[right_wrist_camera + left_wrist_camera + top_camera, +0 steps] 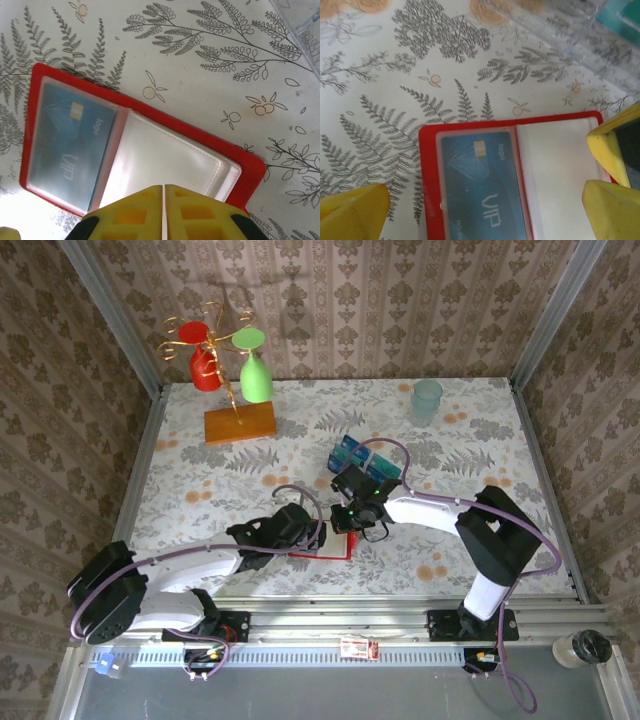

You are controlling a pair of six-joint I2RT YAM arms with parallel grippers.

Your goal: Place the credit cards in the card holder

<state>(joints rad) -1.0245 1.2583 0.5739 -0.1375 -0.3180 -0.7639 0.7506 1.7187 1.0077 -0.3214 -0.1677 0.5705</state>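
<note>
Red glossy folding card holder (250, 175) lies open by the tabletop's near edge, centre, w/ the left gripper (482, 215) spread astride it and the right gripper (163, 192) clenched, tips at its empty clear pocket, prob. pinning it for loading. One blue plastic VIP credit card (480, 190) sits in the other pocket; teal and blue cards (352, 453) wait in the clear acrylic rack (560, 30) just beyond. Fern-print cloth covers the tabletop (200, 470), damask wallpaper walls (400, 300) around.
</note>
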